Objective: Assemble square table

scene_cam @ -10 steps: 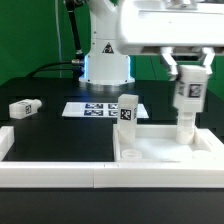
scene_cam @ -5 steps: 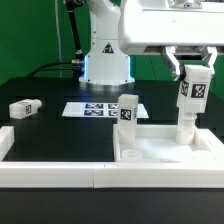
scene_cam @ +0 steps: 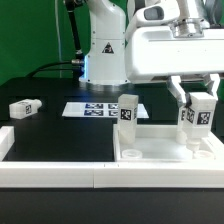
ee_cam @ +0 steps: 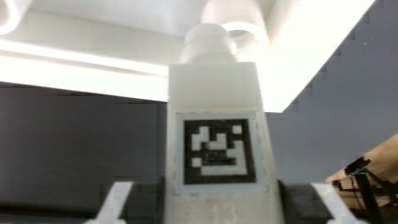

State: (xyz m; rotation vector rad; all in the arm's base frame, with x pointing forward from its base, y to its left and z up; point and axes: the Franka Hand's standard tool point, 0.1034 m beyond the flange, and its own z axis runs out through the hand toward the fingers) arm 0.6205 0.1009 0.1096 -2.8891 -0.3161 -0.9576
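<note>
One relation governs the coming move: the held leg (scene_cam: pixel 198 122) hangs at six o'clock from the claw (scene_cam: pixel 198 104) with its long axis upright. Its lower end reaches down inside the square table top (scene_cam: pixel 150 153). That tray-like top sits toward five o'clock in the exterior view, and the held leg stands near its three o'clock side.

The claw is pinching the held leg by its upper part, one finger on each flank. In the wrist view the fingers (ee_cam: pixel 121 205) bracket the tagged face, and the leg runs away from the camera toward the bright tray. No gap shows between pad and plastic.

A standing leg (scene_cam: pixel 128 112) is upright in the tray at roughly nine o'clock from the held one (the two are well apart). A loose leg (scene_cam: pixel 22 107) lies on its side far out at nine o'clock on the black table, beyond the marker board (scene_cam: pixel 95 108).

The held leg's foot has not yet entered its seat: it hangs just above it, in view over the near rim. Judging from this, the next move calls for keeping that axis plumb while the leg is driven or turned home. A lean toward any side would likely bind it.
</note>
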